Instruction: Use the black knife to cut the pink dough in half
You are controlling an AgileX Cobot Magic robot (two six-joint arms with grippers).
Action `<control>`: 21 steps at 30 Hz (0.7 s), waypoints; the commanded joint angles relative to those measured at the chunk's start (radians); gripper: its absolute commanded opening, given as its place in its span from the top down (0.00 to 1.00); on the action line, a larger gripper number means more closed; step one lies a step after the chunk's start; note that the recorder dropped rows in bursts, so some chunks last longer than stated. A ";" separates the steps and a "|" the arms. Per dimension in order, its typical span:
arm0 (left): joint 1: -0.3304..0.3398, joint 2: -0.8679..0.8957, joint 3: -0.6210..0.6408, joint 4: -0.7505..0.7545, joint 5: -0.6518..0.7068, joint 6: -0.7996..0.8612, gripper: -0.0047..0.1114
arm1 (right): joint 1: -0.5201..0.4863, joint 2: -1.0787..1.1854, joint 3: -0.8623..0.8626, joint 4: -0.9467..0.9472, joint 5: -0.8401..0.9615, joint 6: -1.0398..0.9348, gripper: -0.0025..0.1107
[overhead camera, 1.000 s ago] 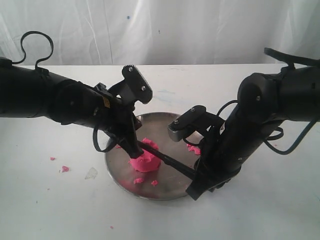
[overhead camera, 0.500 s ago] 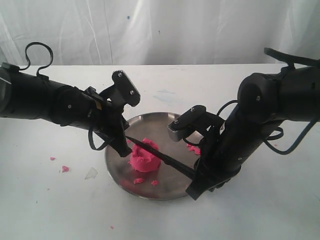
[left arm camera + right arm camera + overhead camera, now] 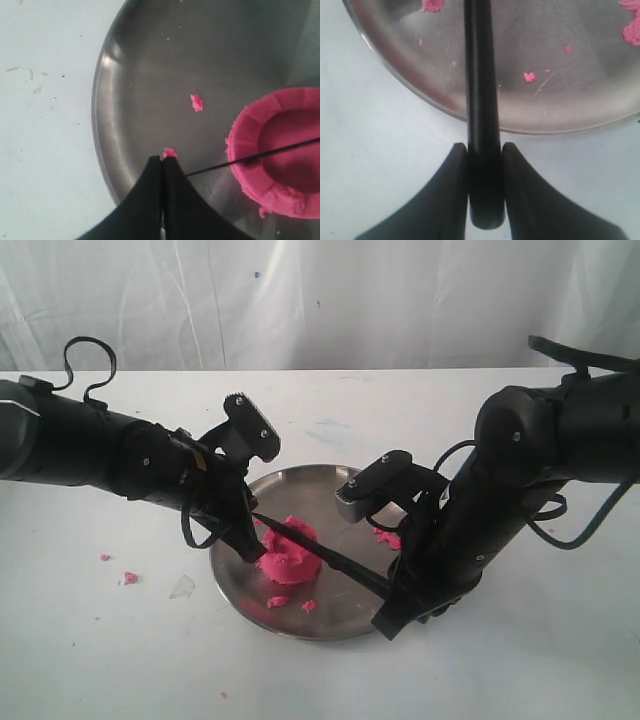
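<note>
1. You have a white table (image 3: 520,670) under everything.
2. You see a round metal plate (image 3: 345,608) lying on it, near the middle.
3. On the left arm's side of the plate, you find pink crumbs (image 3: 129,578) and a small clear scrap (image 3: 182,587) on the tabletop.

Three cameras on one plate (image 3: 300,485)
Outside view looks down from the front; wrist views sit close over different stretches of rim.

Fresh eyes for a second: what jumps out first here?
The bright pink dough sits on the round metal plate mid-table, the black knife crossing its dented top. The right gripper clamps the knife's handle just outside the plate's rim; the left gripper, shut, is beside the dough.
</note>
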 commanded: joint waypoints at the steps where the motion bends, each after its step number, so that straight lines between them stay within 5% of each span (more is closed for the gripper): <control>1: 0.001 0.040 0.007 -0.012 0.020 -0.022 0.96 | 0.000 -0.002 0.002 -0.004 -0.005 0.005 0.98; 21: 0.001 0.051 0.007 -0.012 0.020 -0.021 0.96 | 0.000 -0.002 0.008 -0.004 -0.013 0.005 0.98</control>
